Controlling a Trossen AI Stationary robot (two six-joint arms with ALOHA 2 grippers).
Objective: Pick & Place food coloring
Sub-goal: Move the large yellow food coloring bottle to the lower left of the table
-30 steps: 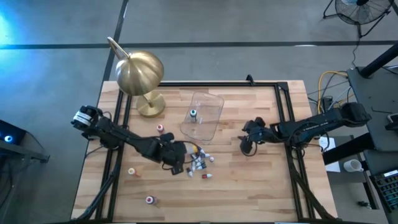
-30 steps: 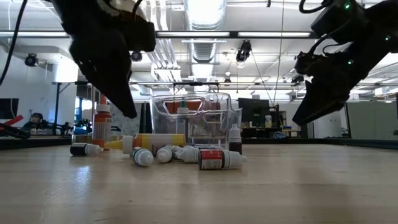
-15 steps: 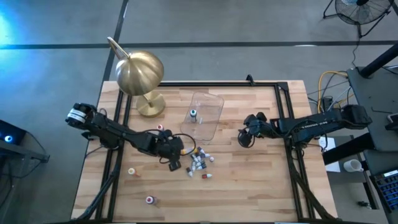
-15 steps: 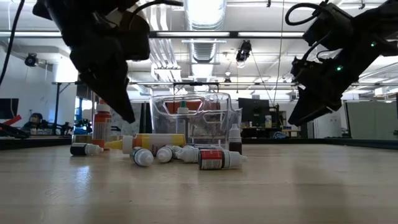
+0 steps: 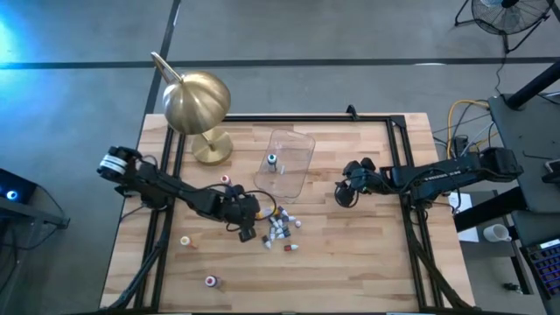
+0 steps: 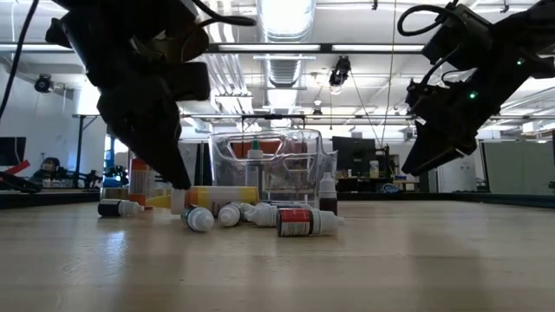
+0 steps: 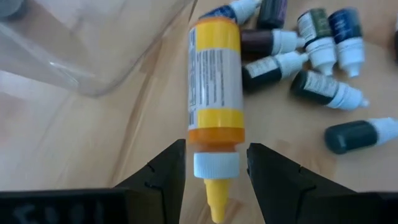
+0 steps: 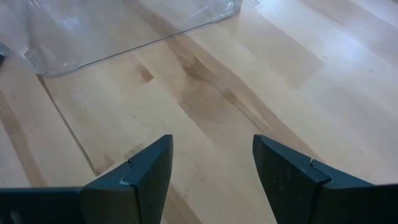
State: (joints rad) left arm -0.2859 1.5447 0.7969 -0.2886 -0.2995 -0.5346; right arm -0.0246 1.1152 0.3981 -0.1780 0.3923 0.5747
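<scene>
A yellow-labelled food coloring bottle [image 7: 214, 81] with a white cap and yellow tip lies on its side on the table next to the clear tub [image 5: 293, 166]; it also shows in the low view [image 6: 221, 198]. My left gripper [image 7: 216, 171] is open, low over the table, with one finger on either side of the bottle's cap [image 7: 216, 166]; small gaps show, so it touches nothing. Several small dark bottles [image 7: 311, 56] lie in a cluster beside it [image 5: 282, 229]. One bottle [image 5: 272, 160] stands inside the tub. My right gripper [image 5: 343, 198] is open and empty, above the table right of the tub.
A brass dome lamp [image 5: 198, 103] stands at the far left corner. Single bottles stand apart: one near the lamp base [image 5: 226, 179], two toward the near left [image 5: 185, 241] [image 5: 210, 281]. A black frame runs along the table's edges [image 5: 398, 140].
My left gripper has gone down toward the yellow bottle, its fingers now near the table at the cap end. My right gripper has moved a little toward the far edge, then kept still. No bottle has moved.
</scene>
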